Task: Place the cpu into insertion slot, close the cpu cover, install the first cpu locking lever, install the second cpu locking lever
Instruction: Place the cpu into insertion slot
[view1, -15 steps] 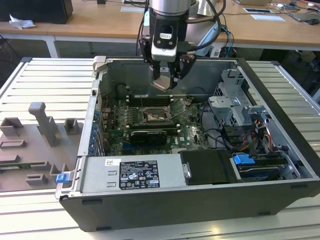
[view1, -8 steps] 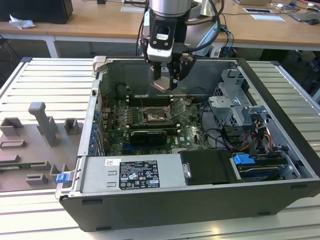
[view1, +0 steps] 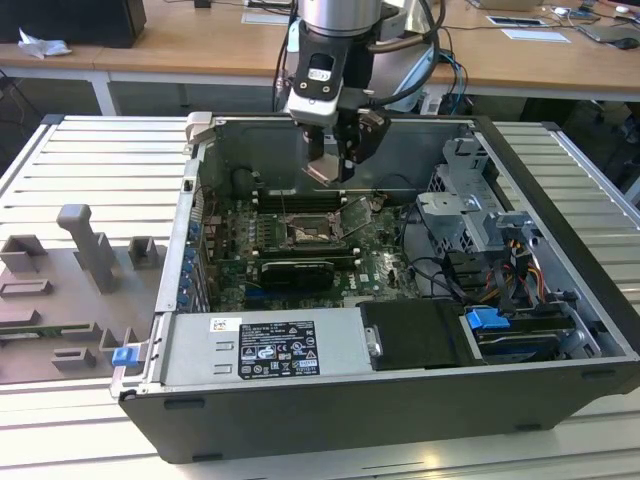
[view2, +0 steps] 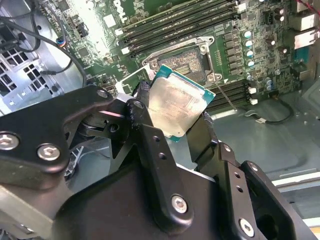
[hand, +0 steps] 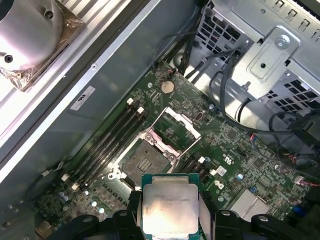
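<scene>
Hovering above the insertion slot (hand: 145, 161), the hand (view2: 176, 112) grips the cpu (hand: 170, 210) by two edges | risk: lowered tilted, it could jam, damaging the slot.

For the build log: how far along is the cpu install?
Done: the pincer has the cpu gripped by its edges. In hand: it hangs in the air, apart from the insertion slot, which is bare. Left: seating it, closing the cpu cover, which stands open, and the two locking steps.
</scene>
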